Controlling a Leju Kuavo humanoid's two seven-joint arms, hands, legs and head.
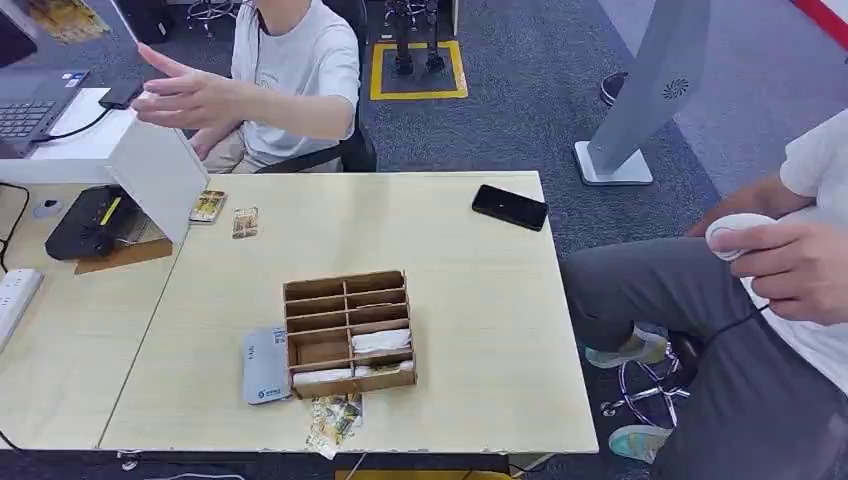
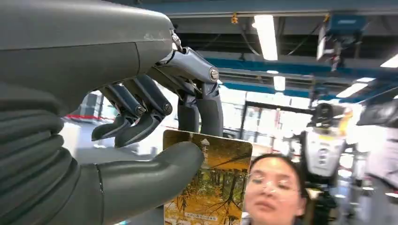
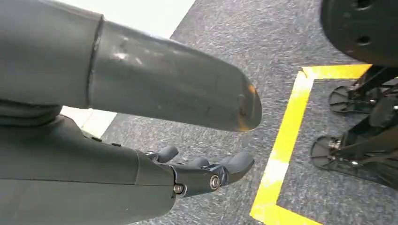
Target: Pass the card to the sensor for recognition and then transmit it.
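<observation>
My left hand (image 2: pixel 155 122) is raised, with ceiling lights behind it. It pinches a card (image 2: pixel 216 187) printed with yellow autumn trees, thumb on its face and fingers behind. A person's face shows just beyond the card. My right hand (image 3: pixel 202 171) hangs over grey carpet, fingers loosely extended and holding nothing. On the table's left side a black device (image 1: pixel 90 222) sits partly under a white box (image 1: pixel 155 170). Whether it is the sensor I cannot tell. The person across the table stretches a hand (image 1: pixel 185 95) out above that box.
A wooden organizer (image 1: pixel 348 333) stands mid-table, a grey case (image 1: pixel 265 365) beside it and loose cards (image 1: pixel 335 420) at the front edge. Two more cards (image 1: pixel 208 206) (image 1: pixel 245 222) lie near the white box. A black phone (image 1: pixel 510 207) lies far right. A seated person at right holds a white controller (image 1: pixel 738 235).
</observation>
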